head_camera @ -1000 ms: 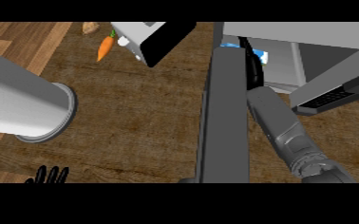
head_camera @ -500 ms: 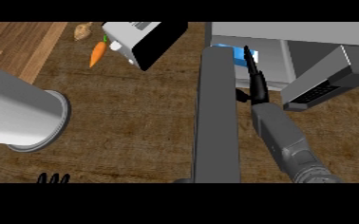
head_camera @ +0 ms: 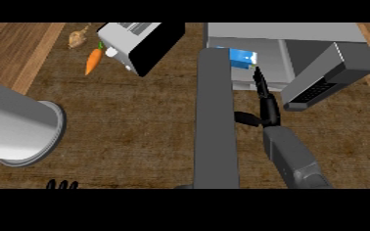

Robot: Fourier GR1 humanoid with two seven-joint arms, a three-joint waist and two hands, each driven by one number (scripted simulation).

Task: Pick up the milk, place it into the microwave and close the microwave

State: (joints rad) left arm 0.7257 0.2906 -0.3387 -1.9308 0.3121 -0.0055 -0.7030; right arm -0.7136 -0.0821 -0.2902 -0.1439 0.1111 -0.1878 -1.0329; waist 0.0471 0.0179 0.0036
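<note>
The milk (head_camera: pixel 242 58), a blue and white carton, stands inside the open microwave (head_camera: pixel 289 39) near the left of its cavity. The microwave's door (head_camera: pixel 215 127) juts toward me as a long dark grey slab, swung wide open. My right hand (head_camera: pixel 266 105) is just right of the door and below the milk. Its fingers are straight and point at the carton, its thumb sticks out to the left, and it holds nothing. A small gap separates the fingertips from the milk. My left hand (head_camera: pixel 61 184) rests at the lower left edge, only its fingertips showing.
A toaster (head_camera: pixel 137 41) sits left of the microwave, with a carrot (head_camera: pixel 92 61) and a pale knobbly root (head_camera: pixel 76 38) beside it. A large grey pot (head_camera: pixel 25 129) stands at the left edge. The microwave's keypad panel (head_camera: pixel 318 88) lies right of my forearm.
My right hand has drawn back from the milk, which now stands alone in the microwave. The view has shifted, so the pot and toaster sit differently in it.
</note>
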